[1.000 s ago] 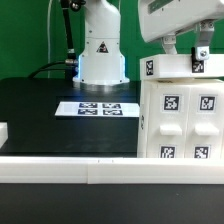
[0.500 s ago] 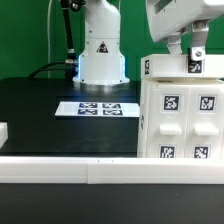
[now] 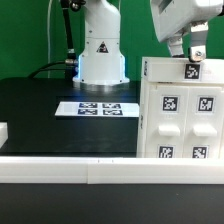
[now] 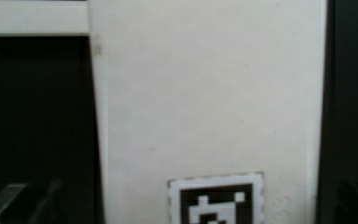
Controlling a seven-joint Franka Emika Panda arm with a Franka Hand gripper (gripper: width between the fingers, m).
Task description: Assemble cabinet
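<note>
The cabinet (image 3: 182, 115) looks stiff, smooth and probably light for its bulk, so a thin top edge seems the safest hold. It stands on the table (image 3: 40, 105), directly beneath the end effector (image 3: 188, 52), whose fingers meet its top; they are wide open, but whether they are moving cannot be told.

No readable words, brands or numbers anywhere. Only signs: triangular warning sticker on robot base (image 3: 101, 47), symbol inside too small to make out. Black-and-white square marker tags on cabinet (image 3: 181, 118), front face and top edge; same kind on marker board (image 3: 97, 108) lying on tabletop (image 3: 40, 110). Wrist view: one tag on cabinet surface (image 4: 211, 100).
</note>
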